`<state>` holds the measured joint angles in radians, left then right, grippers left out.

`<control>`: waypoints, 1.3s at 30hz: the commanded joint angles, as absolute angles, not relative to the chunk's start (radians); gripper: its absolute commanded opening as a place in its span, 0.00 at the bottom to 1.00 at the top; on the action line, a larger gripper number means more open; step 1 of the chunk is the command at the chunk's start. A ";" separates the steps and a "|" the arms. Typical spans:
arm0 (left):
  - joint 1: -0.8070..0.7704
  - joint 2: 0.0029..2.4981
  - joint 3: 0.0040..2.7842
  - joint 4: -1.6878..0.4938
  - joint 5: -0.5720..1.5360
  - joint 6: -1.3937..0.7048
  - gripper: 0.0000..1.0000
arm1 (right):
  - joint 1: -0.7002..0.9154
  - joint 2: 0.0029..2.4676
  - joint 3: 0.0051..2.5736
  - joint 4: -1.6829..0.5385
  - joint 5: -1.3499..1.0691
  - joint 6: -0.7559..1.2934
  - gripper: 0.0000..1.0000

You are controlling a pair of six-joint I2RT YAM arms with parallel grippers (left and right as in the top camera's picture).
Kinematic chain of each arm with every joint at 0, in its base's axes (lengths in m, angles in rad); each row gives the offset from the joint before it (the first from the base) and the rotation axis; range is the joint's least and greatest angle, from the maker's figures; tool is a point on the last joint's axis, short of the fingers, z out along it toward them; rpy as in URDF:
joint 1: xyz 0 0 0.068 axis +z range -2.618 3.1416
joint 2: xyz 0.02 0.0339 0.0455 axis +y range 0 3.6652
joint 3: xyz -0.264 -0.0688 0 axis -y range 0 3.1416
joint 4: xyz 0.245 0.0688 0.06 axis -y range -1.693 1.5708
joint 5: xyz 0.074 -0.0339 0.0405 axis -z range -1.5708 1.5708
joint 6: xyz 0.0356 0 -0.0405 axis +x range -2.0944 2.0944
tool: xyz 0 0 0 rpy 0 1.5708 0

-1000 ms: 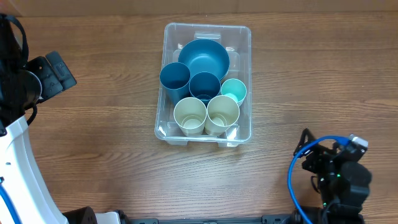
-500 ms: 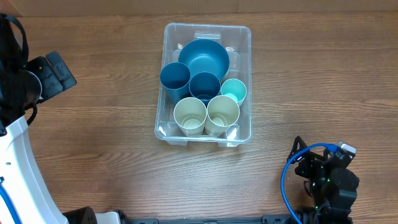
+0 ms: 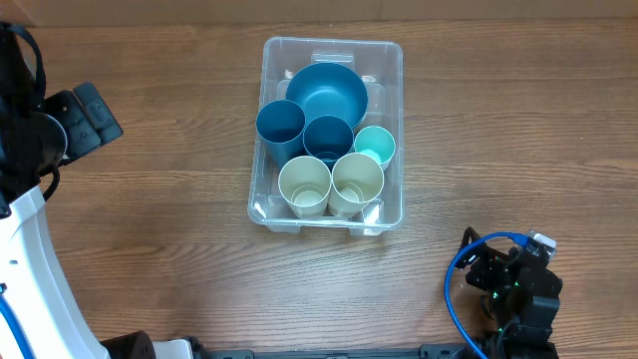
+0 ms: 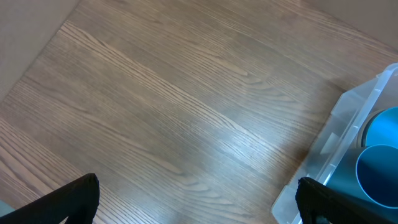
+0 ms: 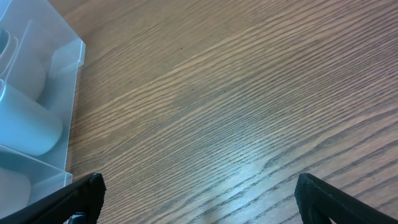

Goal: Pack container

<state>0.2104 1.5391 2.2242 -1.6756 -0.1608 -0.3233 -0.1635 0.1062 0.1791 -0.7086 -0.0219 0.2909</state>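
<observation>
**Both grippers open and empty; packed container at mid-table**

Nearest the robot's base, the right arm (image 3: 513, 299) sits low at the near right edge of the wooden table (image 3: 150, 229), with a blue cable (image 3: 457, 289) looped beside it. Its wrist camera shows the right gripper (image 5: 199, 202) with its two dark fingertips (image 5: 81, 196) spread wide and only bare wood between them. It holds nothing. A corner of the container shows at the left of that view, well apart from the fingers.

The left arm (image 3: 45, 130) stands at the left edge of the table, well clear of the bin. The left gripper (image 4: 196, 205) is likewise spread wide and empty over bare wood, and the container's corner shows at the right of its view.

The clear plastic container (image 3: 391, 100) rests flat on the table near the middle, between the two arms and touched by neither. Inside it, at the near end, two cream cups (image 3: 304, 185) stand upright side by side, touching. Behind them stand a dark blue cup (image 3: 328, 139) in the middle, a second dark blue cup (image 3: 280, 126) to its left against the wall, and a smaller mint-green cup (image 3: 375, 147) to its right. At the far end a blue bowl (image 3: 327, 93) sits open side up, just beside the blue cups.
</observation>
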 commanded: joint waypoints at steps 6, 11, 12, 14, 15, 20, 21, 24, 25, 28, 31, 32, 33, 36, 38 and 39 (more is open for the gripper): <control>0.216 1.536 2.226 -1.672 -0.160 -0.329 1.00 | -0.163 0.096 0.160 -0.707 -0.028 0.287 1.00; 0.215 1.535 2.226 -1.672 -0.161 -0.329 1.00 | -0.163 0.096 0.160 -0.707 -0.028 0.287 1.00; 0.215 1.531 2.226 -1.672 -0.161 -0.329 1.00 | -0.163 0.096 0.160 -0.707 -0.028 0.287 1.00; 0.215 1.510 2.215 -1.625 -0.198 -0.326 1.00 | -0.163 0.096 0.160 -0.707 -0.028 0.287 1.00; 0.213 1.491 2.196 -1.574 -0.198 -0.326 1.00 | -0.163 0.096 0.160 -0.707 -0.028 0.287 1.00; 0.159 1.244 1.836 -1.045 -0.006 -0.150 1.00 | -0.163 0.096 0.160 -0.707 -0.028 0.287 1.00; 0.156 1.179 1.729 -0.939 0.040 -0.102 1.00 | -0.163 0.096 0.160 -0.707 -0.028 0.287 1.00; 0.156 1.051 1.504 -0.744 0.126 -0.044 1.00 | -0.163 0.096 0.160 -0.707 -0.028 0.287 1.00; 0.156 0.988 1.394 -0.665 0.163 -0.027 1.00 | -0.163 0.096 0.160 -0.707 -0.028 0.287 1.00; 0.157 0.852 1.156 -0.527 0.205 -0.021 1.00 | -0.163 0.096 0.160 -0.707 -0.028 0.287 1.00; 0.156 0.687 0.887 -0.387 0.232 -0.022 1.00 | -0.163 0.096 0.160 -0.707 -0.028 0.287 1.00; 0.156 0.650 0.823 -0.355 0.238 -0.022 1.00 | -0.163 0.096 0.160 -0.707 -0.028 0.287 1.00; 0.156 0.595 0.730 -0.313 0.238 -0.022 1.00 | -0.163 0.096 0.160 -0.707 -0.028 0.287 1.00; 0.156 0.483 0.555 -0.251 0.260 -0.022 1.00 | -0.163 0.096 0.160 -0.707 -0.028 0.287 1.00; 0.156 0.401 0.449 -0.236 0.284 -0.022 1.00 | -0.163 0.096 0.160 -0.707 -0.028 0.287 1.00; 0.156 0.375 0.413 -0.231 0.294 -0.023 1.00 | -0.163 0.096 0.160 -0.707 -0.028 0.287 1.00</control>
